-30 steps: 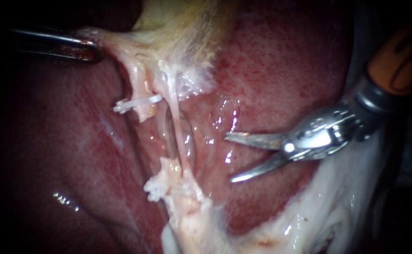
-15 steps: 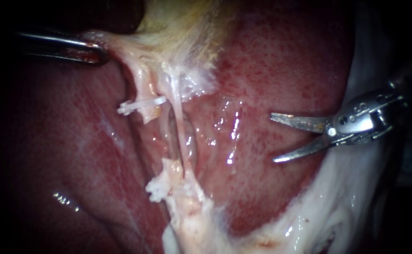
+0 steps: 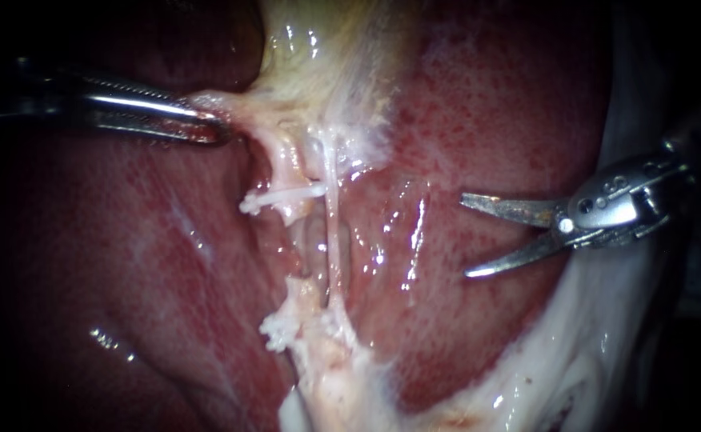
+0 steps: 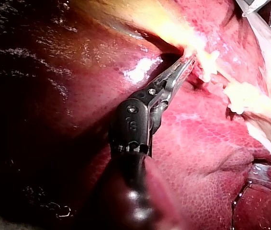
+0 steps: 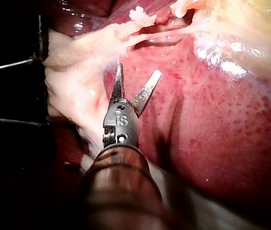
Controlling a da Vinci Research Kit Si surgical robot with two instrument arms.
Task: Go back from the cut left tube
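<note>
Right instrument (image 3: pixel 464 236) backed off, blades gaping, empty.
Cut left tube (image 3: pixel 286 164) now well ahead of tips; left instrument (image 3: pixel 221 132) clamped on pale tissue (image 3: pixel 246 112), nudged closer. Retreat looks done.

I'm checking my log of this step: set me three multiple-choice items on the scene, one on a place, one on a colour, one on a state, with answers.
1. Where is the right instrument's pincer? A. over bare liver, apart from the clip. B. around the clip. C. gripping a tube.
2. What colour is the clip? A. black. B. white. C. blue.
3. The left instrument's pincer is: A. open. B. shut on nothing. C. shut on pale tissue.
Answers: A, only liver shows round its open pincer; B, it shows white against red; C, tissue stretches from between its closed tips.
</note>
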